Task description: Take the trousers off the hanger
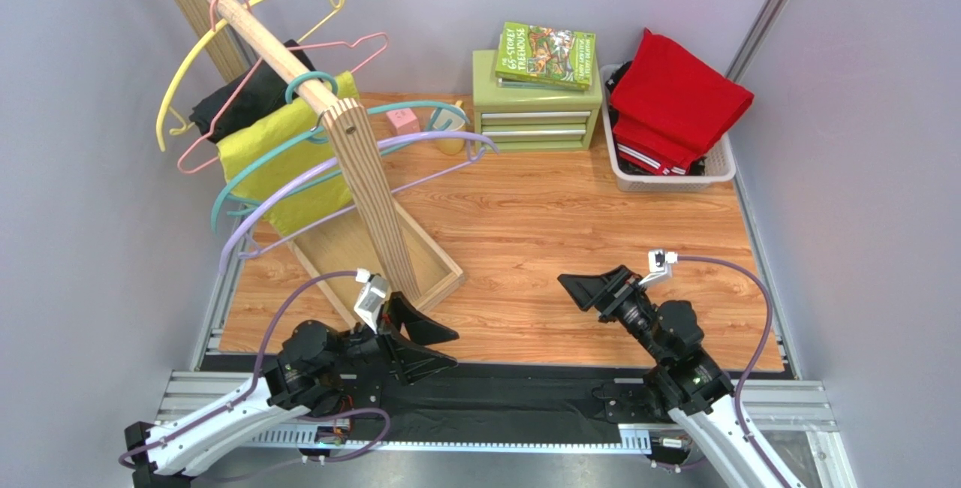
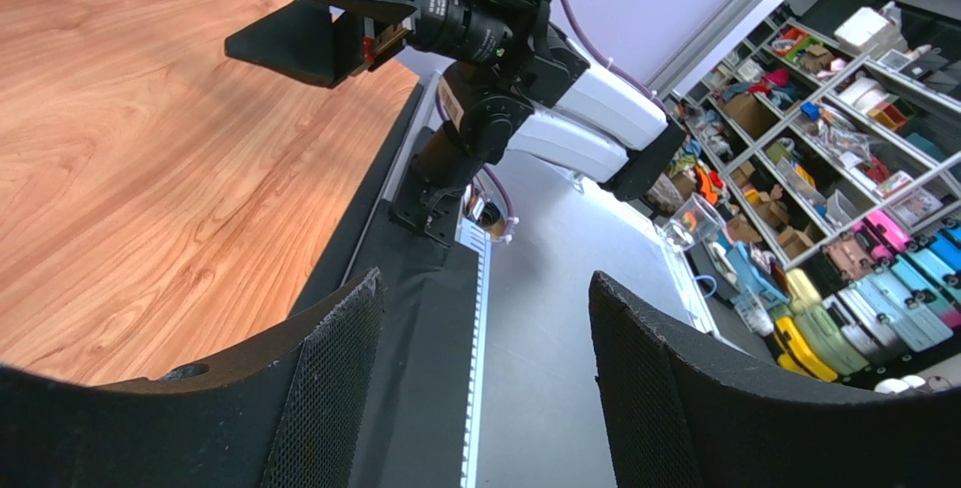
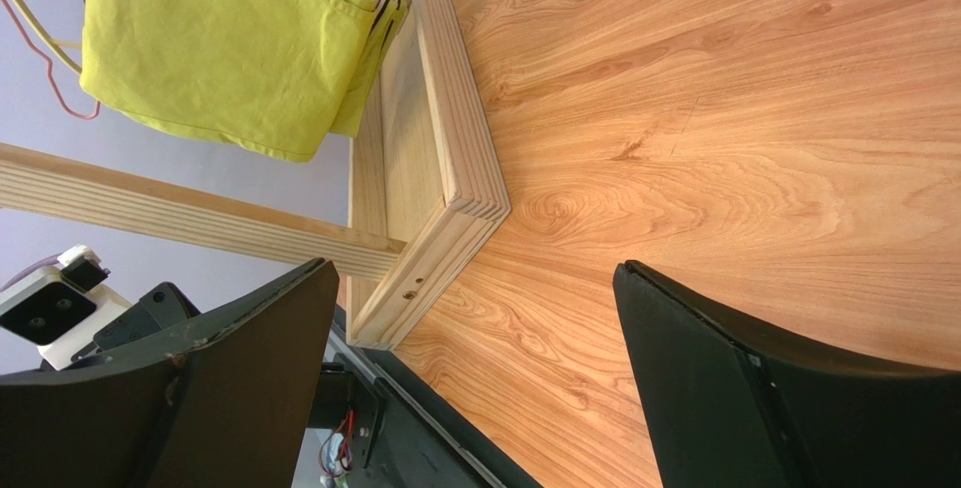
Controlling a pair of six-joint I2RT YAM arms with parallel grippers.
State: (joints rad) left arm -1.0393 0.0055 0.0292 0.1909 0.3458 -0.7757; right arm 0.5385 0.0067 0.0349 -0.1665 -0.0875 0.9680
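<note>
Red trousers (image 1: 680, 100) with thin white stripes lie folded in a white basket (image 1: 632, 178) at the back right. On the wooden rack (image 1: 372, 190), a yellow-green garment (image 1: 276, 156) (image 3: 226, 49) is draped over a pink hanger. Behind it a black garment (image 1: 243, 97) hangs on a yellow hanger. My left gripper (image 1: 440, 347) (image 2: 483, 285) hovers open and empty over the table's front edge, by the rack's base. My right gripper (image 1: 581, 288) (image 3: 476, 274) is open and empty too, low over the bare wood, pointing left toward the rack.
Empty teal and lavender (image 1: 338, 178) hangers also hang on the rail. A green drawer box (image 1: 536, 116) with a book (image 1: 547, 54) on top stands at the back. The rack's wooden base (image 3: 440, 173) lies close to my left gripper.
</note>
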